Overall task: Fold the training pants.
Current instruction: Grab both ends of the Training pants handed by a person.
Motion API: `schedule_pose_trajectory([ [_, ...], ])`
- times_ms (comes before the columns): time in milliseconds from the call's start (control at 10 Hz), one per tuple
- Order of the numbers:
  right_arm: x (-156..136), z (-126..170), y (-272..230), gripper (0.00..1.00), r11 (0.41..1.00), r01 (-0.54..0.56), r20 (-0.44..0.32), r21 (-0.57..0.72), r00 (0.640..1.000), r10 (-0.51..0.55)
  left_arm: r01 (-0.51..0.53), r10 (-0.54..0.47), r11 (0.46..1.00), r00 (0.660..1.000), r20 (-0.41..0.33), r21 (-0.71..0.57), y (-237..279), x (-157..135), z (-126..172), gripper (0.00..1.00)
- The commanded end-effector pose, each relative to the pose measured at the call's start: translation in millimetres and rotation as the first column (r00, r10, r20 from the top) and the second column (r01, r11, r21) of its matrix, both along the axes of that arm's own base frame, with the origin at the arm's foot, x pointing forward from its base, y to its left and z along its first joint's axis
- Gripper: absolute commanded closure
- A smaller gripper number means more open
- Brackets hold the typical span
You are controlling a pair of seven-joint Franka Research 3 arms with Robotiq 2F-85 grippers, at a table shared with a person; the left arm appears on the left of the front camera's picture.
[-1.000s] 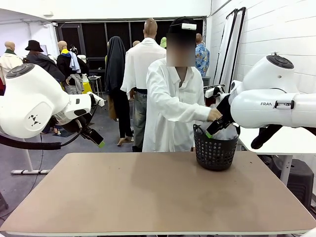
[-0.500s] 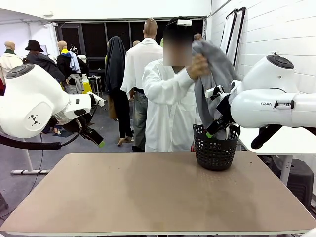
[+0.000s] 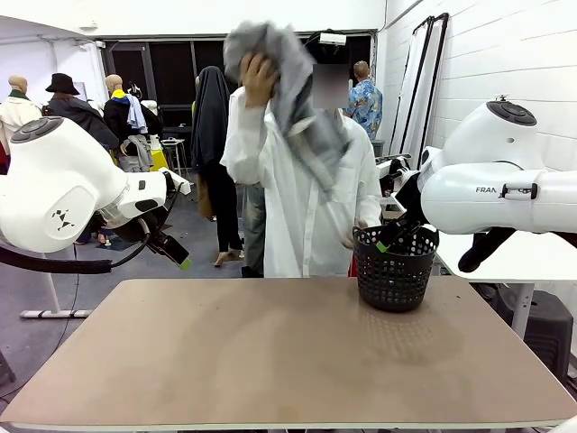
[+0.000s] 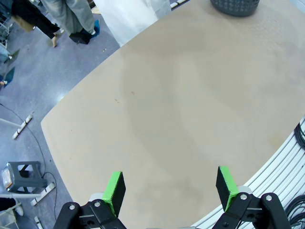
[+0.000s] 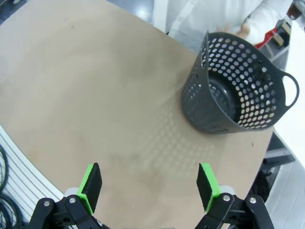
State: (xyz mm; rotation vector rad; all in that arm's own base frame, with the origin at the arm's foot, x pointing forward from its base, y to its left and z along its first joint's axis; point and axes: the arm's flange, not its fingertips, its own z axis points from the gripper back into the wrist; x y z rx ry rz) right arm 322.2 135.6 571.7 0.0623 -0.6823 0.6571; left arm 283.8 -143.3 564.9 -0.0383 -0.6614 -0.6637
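The person at the far side of the table holds the light grey training pants [image 3: 293, 90] bunched up high in one raised hand, the fabric hanging down over a shoulder and chest. My left gripper [image 4: 169, 188] is open, high above the tan table [image 4: 181, 105], with nothing between its green pads; in the front view it [image 3: 178, 257] hangs at the far left. My right gripper [image 5: 150, 183] is also open and empty, raised above the table near the black basket [image 5: 236, 90]; in the front view it [image 3: 389, 239] sits just in front of the basket [image 3: 394, 271].
The black perforated basket stands empty at the table's far right. The person's other hand [image 3: 352, 236] is by its rim. A white table [image 3: 514, 257] stands to the right. Dressed mannequins stand farther back.
The person lifted the grey training pants out of the basket and swung them up and to the left, overhead. Both arms stayed still with jaws open.
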Motion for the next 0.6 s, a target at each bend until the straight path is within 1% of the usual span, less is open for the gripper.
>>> schedule_pose_trajectory([
  [0,1.4,0.0,0.9,0.0,1.0,0.0,0.009,0.004,1.0,0.0,0.001,-0.001,1.0,1.0,0.013,0.004,-0.1,0.6,0.7,0.0],
  [500,1.4,0.0,0.9,0.0,1.0,0.0,0.009,0.004,1.0,0.0,0.001,-0.001,1.0,1.0,0.013,0.004,-0.1,0.6,0.7,0.0],
])
